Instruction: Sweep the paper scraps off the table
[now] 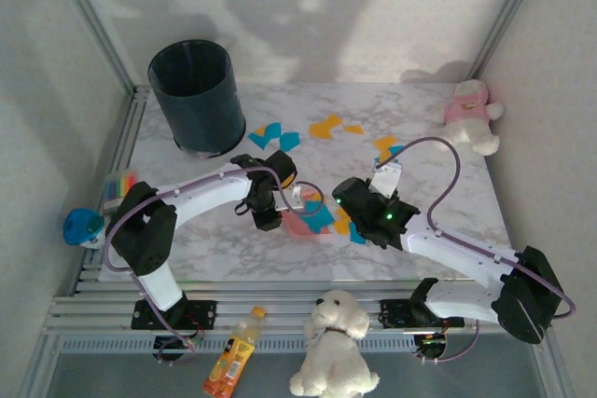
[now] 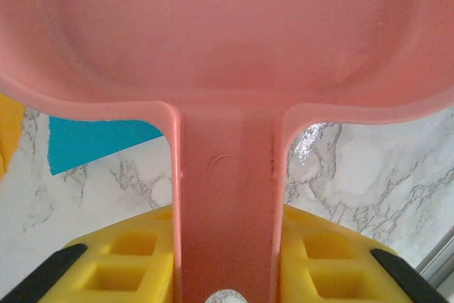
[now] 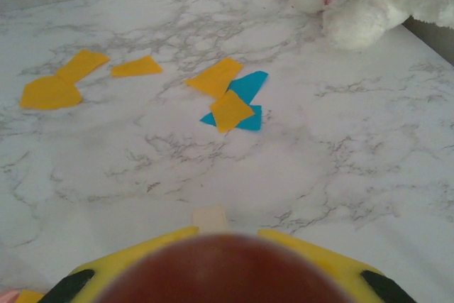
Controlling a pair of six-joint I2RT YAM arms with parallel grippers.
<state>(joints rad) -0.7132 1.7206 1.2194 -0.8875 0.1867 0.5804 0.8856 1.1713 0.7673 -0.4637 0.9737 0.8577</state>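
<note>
Left wrist, L pincer [image 2: 227,253] grips dustpan [image 2: 227,40] handle, R pincer [image 3: 227,240] nipping reddish obj [image 3: 227,274], bottle [image 1: 235,353] label unreadable

Scraps [image 1: 325,126], small flat orange and teal bits, lie scattered on the white grey-veined worktop [image 1: 242,253]; some toward the far edge, some right of centre, others clustered mid-worktop.
</note>
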